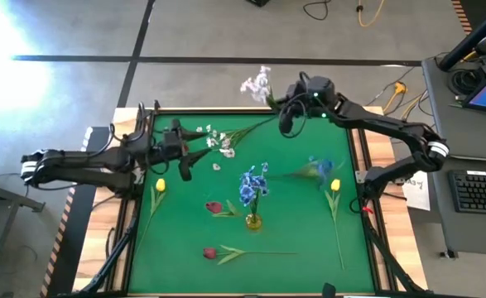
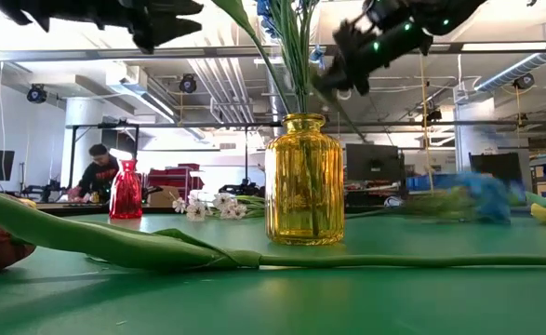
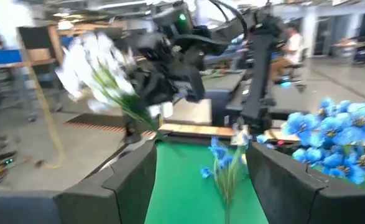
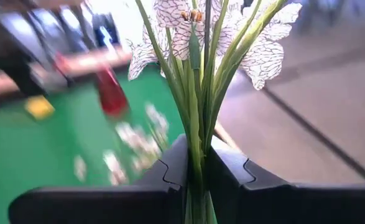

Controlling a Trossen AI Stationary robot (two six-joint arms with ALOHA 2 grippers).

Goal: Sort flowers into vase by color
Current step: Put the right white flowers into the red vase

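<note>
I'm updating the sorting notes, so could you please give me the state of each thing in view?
Right gripper: shut on white flower, raised at the far edge.
White flower: held, off the table.
Left gripper: open, empty.
Yellow vase: upright, holding blue flowers.
Blue flowers: standing in vase.
White spray: lying on table.
Yellow tulips: lying.
Red tulips: lying.

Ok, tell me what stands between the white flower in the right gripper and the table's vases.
The right gripper holds the white flower above the table's far edge. The left gripper hovers over the red vase. The yellow vase already holds blue flowers.
</note>
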